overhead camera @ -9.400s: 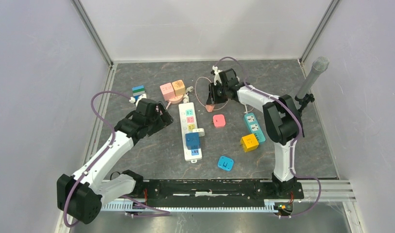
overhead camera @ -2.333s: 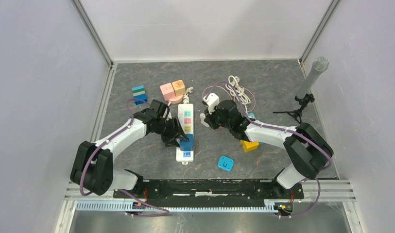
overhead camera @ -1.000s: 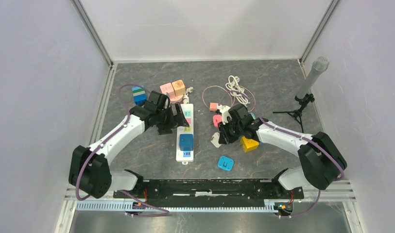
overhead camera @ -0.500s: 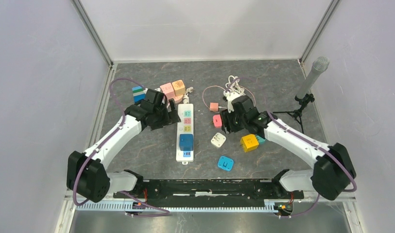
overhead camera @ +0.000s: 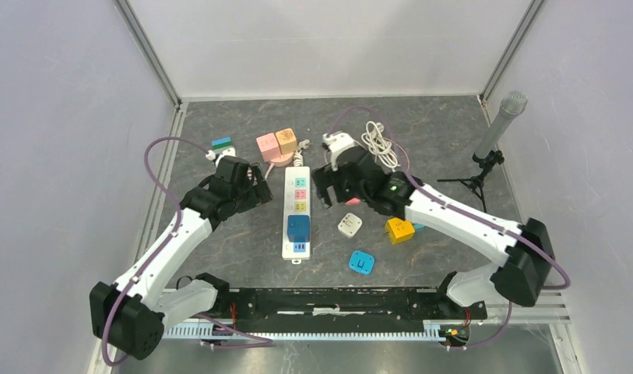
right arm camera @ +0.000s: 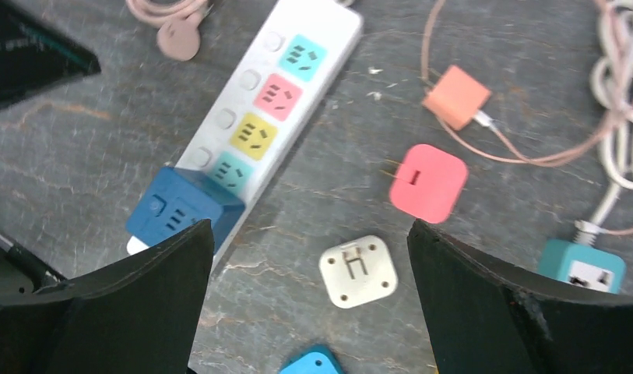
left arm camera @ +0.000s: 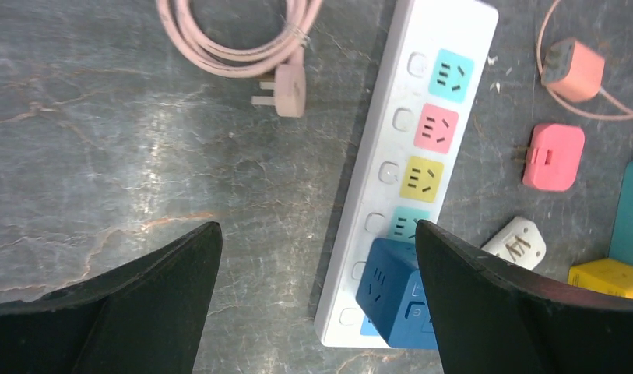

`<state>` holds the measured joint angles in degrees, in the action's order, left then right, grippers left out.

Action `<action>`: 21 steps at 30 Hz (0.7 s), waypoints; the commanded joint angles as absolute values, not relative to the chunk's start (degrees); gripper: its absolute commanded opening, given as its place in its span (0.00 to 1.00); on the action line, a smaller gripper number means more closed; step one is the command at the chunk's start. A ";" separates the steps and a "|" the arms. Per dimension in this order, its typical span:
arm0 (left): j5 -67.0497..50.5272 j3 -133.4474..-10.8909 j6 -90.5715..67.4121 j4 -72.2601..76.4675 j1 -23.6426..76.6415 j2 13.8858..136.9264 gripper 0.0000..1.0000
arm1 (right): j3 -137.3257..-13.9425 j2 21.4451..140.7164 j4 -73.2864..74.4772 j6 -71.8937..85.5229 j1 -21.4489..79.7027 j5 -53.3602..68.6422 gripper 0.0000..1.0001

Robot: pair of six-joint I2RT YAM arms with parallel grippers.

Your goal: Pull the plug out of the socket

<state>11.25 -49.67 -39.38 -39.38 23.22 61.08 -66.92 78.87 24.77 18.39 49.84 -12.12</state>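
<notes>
The white power strip lies lengthwise mid-table, also seen in the left wrist view and the right wrist view. A blue cube plug sits in a socket near its near end. A white square plug lies loose on the table right of the strip, prongs up. My left gripper hovers open left of the strip. My right gripper hovers open just right of the strip, holding nothing.
A pink plug, a salmon charger with cable, a teal socket, a blue flat plug and a yellow cube lie to the right. Pink and orange cubes sit behind. A microphone stand is far right.
My right gripper opened and let go of the white plug, which now lies on the table, then moved up and left toward the strip. My left arm drew back left.
</notes>
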 commanded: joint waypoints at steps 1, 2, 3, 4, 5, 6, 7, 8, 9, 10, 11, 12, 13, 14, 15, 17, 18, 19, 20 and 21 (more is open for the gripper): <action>19.41 -48.88 -43.56 -39.78 23.04 55.48 1.00 | -72.42 84.41 25.80 17.63 56.47 -17.32 0.98; 20.56 -48.93 -43.65 -40.70 23.06 54.50 1.00 | -74.09 85.61 25.96 17.06 58.06 -17.91 0.98; 22.16 -48.95 -43.87 -41.82 23.08 53.35 1.00 | -75.84 87.15 26.22 16.04 59.85 -18.60 0.98; 23.64 -48.96 -44.15 -42.88 23.08 52.30 1.00 | -77.40 88.45 26.72 15.38 61.30 -19.45 0.98; 25.65 -48.88 -44.40 -44.04 23.09 51.20 1.00 | -79.04 90.08 27.24 14.83 62.90 -20.63 0.98; 27.45 -48.79 -44.67 -45.14 23.06 49.97 1.00 | -80.24 91.57 27.62 14.03 64.43 -21.62 0.98; 28.94 -48.78 -45.10 -45.94 23.07 49.02 1.00 | -81.39 92.85 27.93 13.70 65.48 -22.48 0.98; 30.58 -48.74 -45.61 -46.88 23.04 47.93 1.00 | -82.15 94.38 28.12 13.54 66.52 -23.18 0.98; 31.78 -48.65 -46.40 -47.50 23.09 46.85 1.00 | -82.84 95.57 28.20 13.29 67.04 -23.19 0.98; 33.06 -48.61 -47.17 -48.16 23.11 46.06 1.00 | -83.71 96.96 28.29 13.23 67.62 -23.16 0.98; 34.16 -48.45 -48.20 -48.79 23.04 45.12 1.00 | -84.36 98.22 28.39 13.22 68.16 -23.53 0.98; 34.82 -48.28 -48.94 -48.95 23.04 44.36 1.00 | -85.07 99.21 28.31 13.09 68.56 -23.80 0.98; 35.41 -47.94 -49.47 -49.04 23.10 43.52 1.00 | -86.08 100.30 28.44 12.79 68.84 -24.03 0.98; 35.66 -47.63 -50.09 -49.12 23.09 42.71 1.00 | -86.86 101.25 28.66 12.58 69.15 -24.66 0.98; 36.04 -47.47 -50.62 -49.45 23.11 42.13 1.00 | -87.47 102.11 28.46 12.12 69.38 -25.08 0.98; 36.21 -46.99 -51.65 -49.89 23.06 41.18 1.00 | -87.58 103.48 27.29 10.37 69.54 -25.37 0.98; 36.05 -46.73 -51.84 -50.08 23.05 40.83 1.00 | -87.53 104.32 26.78 9.76 69.56 -25.46 0.98; 35.91 -46.46 -52.21 -50.28 23.10 40.61 1.00 | -87.54 105.13 26.48 9.28 69.58 -25.84 0.98; 35.65 -46.19 -52.44 -50.47 23.07 40.44 1.00 | -87.79 106.18 26.52 9.03 69.59 -25.92 0.98; 35.24 -45.95 -52.55 -50.47 23.06 40.27 1.00 | -88.04 107.24 26.63 8.78 69.60 -25.99 0.98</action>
<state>32.95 -46.85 -48.64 -49.50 23.22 41.06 -85.10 104.38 27.73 11.27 69.28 -23.42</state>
